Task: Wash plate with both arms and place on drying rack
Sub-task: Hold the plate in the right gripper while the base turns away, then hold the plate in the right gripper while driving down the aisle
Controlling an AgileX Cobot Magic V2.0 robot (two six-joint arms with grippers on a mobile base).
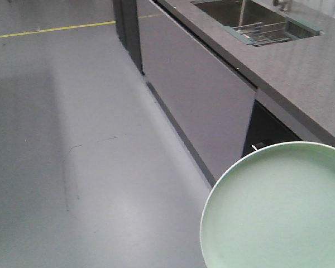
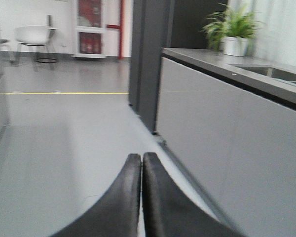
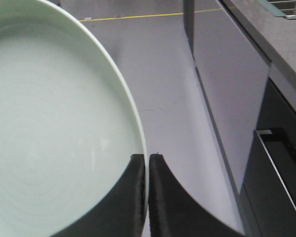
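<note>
The pale mint-green plate fills the lower right of the front view, held in the air over the floor beside the counter. In the right wrist view the plate spreads across the left, and my right gripper is shut on its rim, one finger on each side. My left gripper is shut with nothing between its fingers, hovering above the floor and pointing along the cabinets. The drying rack of steel rods lies across the sink at the far top right. Neither arm shows in the front view.
A grey stone counter runs along the right above flat cabinet fronts. The steel sink basin sits beyond the rack. A potted plant stands on the counter's far end. A yellow line crosses the floor; a white chair stands far off.
</note>
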